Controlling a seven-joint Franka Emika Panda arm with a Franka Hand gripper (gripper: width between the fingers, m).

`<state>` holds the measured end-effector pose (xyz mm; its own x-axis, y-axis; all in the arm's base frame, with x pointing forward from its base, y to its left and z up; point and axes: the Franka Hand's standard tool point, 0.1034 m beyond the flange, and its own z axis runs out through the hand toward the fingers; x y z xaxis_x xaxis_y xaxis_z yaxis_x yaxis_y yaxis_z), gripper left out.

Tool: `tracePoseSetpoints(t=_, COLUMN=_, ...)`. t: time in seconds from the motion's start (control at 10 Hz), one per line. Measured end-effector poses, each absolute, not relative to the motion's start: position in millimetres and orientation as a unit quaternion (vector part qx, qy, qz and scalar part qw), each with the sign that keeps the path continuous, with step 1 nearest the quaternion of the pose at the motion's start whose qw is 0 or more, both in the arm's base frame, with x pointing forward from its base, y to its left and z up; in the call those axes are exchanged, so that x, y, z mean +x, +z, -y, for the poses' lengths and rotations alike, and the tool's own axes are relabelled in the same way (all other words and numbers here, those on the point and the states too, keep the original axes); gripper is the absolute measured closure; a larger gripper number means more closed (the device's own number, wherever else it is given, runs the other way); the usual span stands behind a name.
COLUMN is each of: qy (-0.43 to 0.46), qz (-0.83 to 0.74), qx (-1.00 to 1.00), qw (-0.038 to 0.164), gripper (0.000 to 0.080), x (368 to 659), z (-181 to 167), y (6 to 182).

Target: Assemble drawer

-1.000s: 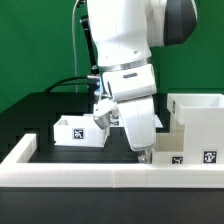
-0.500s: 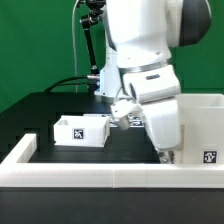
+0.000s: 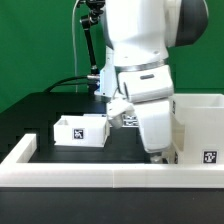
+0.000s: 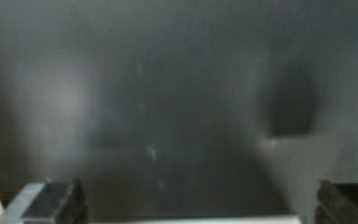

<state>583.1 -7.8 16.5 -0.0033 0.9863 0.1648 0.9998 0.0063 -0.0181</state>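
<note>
Two white plastic pieces of the drawer are in sight on the black desk. There is a small open-topped square tray towards the exterior view's left, and a tall boxy housing at the exterior view's right. Each shows a black-and-white square tag: one on the tray's near wall, the other low on the housing's front.

Between them we have the big white robot arm, reaching down with its jaws low over the desk, just beside the housing and well apart from the tray. The arm covers the housing's near side, so we cannot tell whether anything touches there.

A long low white rail runs across the front of the desk and turns back at the exterior view's left corner. A green backdrop stands behind it all.

The wrist view is blurred, but we can make out two dark fingers set far apart at the picture's edge. The jaws are spread wide, with nothing in them and only dark desk surface showing between.
</note>
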Motion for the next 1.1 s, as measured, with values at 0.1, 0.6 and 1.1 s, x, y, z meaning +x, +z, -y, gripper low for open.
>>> tracePoseSetpoints(t=0.1, qy=-0.053, qz=0.699, qx=-0.711, qw=0.06, gripper=0.0151, x=581, z=29, y=19.4)
tracePoseSetpoints(t=0.6, qy=-0.043, qz=0.656, qx=-0.753, qw=0.041, gripper=0.0151, x=533, z=83, y=53.9)
tracePoseSetpoints(t=1.1, qy=-0.038, qz=0.586, qx=-0.808, qw=0.042, gripper=0.0151, x=517, z=97, y=61.6)
